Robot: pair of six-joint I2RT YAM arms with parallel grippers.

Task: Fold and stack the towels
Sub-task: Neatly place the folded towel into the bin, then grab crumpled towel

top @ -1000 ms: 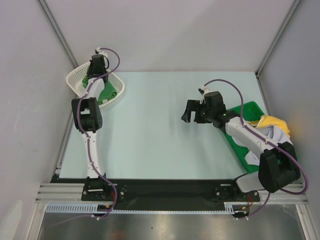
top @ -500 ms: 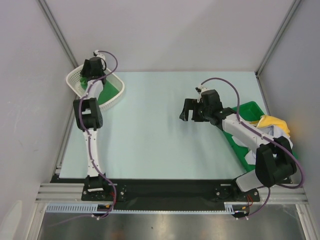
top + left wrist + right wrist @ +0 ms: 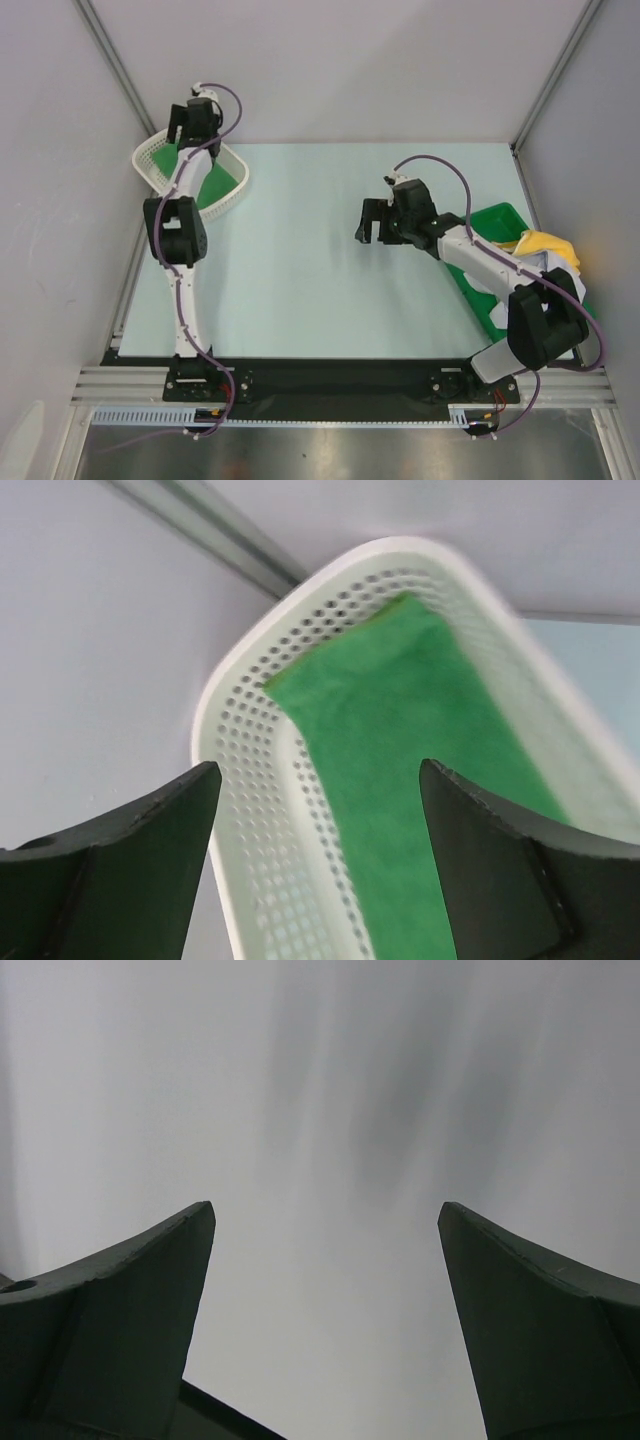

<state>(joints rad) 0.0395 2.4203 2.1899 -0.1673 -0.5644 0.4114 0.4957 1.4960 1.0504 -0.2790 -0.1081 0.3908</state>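
Your left hand (image 3: 318, 770) hangs released above the basket (image 3: 240, 710) at far left, where the green towel (image 3: 400, 710) lies, apparently folded. Your right hand (image 3: 375, 222) is spread, empty, over the table (image 3: 300, 260). Next, reach for the yellow towel (image 3: 548, 243) in the tray (image 3: 497, 215) at right.

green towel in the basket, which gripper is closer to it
Left. The left gripper hangs open just above the green towel in the white basket; the right gripper is far off over the middle of the table.
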